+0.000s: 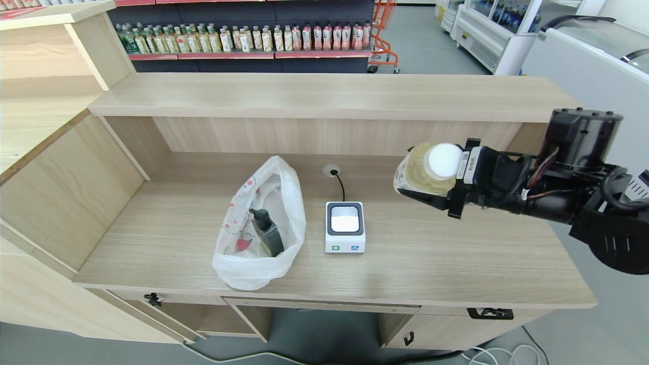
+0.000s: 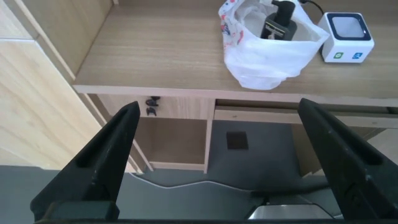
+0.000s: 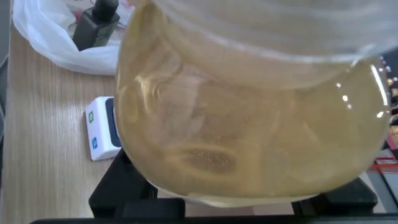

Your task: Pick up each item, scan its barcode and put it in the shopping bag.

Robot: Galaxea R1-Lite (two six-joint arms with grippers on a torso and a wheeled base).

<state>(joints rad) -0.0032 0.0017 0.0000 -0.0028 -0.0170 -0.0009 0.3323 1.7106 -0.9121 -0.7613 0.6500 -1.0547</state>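
Note:
My right gripper (image 1: 431, 187) is shut on a clear bottle of yellowish drink (image 1: 426, 170) with a white cap, held above the counter's right side, to the right of the scanner and higher than it. Up close, the bottle (image 3: 249, 106) blocks most of the right wrist view. The white barcode scanner (image 1: 345, 226) sits mid-counter, seen too as the scanner (image 2: 348, 36) and the scanner (image 3: 102, 127). A white plastic shopping bag (image 1: 261, 223) lies left of it with a dark pump bottle (image 1: 267, 233) inside. My left gripper (image 2: 217, 155) is open, raised in front of the counter's edge.
The wooden counter (image 1: 431, 268) has a raised back ledge and a side wall on the left. A black cable (image 1: 340, 185) runs from the scanner to a hole at the back. Shelves of bottles stand behind.

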